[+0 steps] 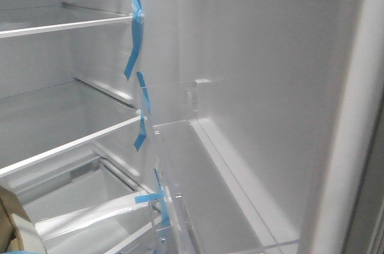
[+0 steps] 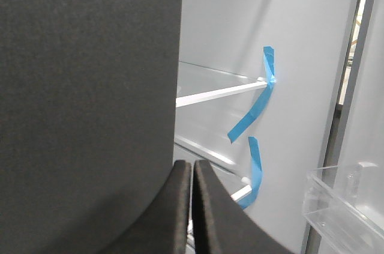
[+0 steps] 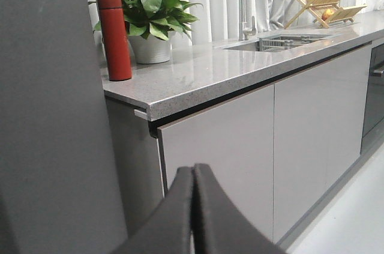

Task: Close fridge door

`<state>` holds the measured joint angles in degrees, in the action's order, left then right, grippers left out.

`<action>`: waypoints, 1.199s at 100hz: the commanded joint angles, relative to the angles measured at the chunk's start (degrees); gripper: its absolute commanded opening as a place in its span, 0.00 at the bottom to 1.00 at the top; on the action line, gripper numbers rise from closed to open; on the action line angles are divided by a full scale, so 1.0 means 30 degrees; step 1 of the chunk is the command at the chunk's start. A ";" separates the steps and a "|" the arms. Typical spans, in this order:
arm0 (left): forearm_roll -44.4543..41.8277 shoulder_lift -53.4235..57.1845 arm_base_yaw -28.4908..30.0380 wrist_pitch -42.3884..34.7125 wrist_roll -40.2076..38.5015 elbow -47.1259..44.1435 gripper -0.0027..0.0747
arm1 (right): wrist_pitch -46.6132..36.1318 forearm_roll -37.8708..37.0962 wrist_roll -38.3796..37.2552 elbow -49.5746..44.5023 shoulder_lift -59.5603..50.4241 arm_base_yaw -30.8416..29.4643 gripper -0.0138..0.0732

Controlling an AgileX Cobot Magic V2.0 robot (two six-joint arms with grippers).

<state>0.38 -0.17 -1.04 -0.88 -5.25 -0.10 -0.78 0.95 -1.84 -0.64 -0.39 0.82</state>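
Note:
The fridge door stands open. Its white inner lining (image 1: 270, 86) fills the right of the front view, with a clear bin (image 1: 180, 146) on it. In the right wrist view a matte dark grey face (image 3: 42, 116) fills one side, and my right gripper (image 3: 193, 170) is shut and empty close beside it. My left gripper (image 2: 192, 167) is shut and empty next to another dark grey slab (image 2: 84, 98); past it the white fridge interior (image 2: 288, 26) and a clear door bin (image 2: 342, 200) show. Neither gripper shows in the front view.
Glass fridge shelves (image 1: 66, 24) and a lower drawer (image 1: 78, 200) are on the left, with blue tape strips (image 1: 137, 32) at the shelf ends. Outside are pale cabinet fronts (image 3: 240, 146), a grey counter (image 3: 198, 74), a red bottle (image 3: 115, 38), a potted plant (image 3: 150, 8) and a sink (image 3: 282, 41).

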 commanded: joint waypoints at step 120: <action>0.0032 -0.0362 -0.0089 -0.1468 -0.0068 -0.0533 0.01 | 0.0022 -0.0151 -0.0002 1.0617 0.7730 -0.0005 0.07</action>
<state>0.38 -0.17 -1.04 -0.88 -5.25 -0.10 2.43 0.95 -1.84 26.46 19.90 0.82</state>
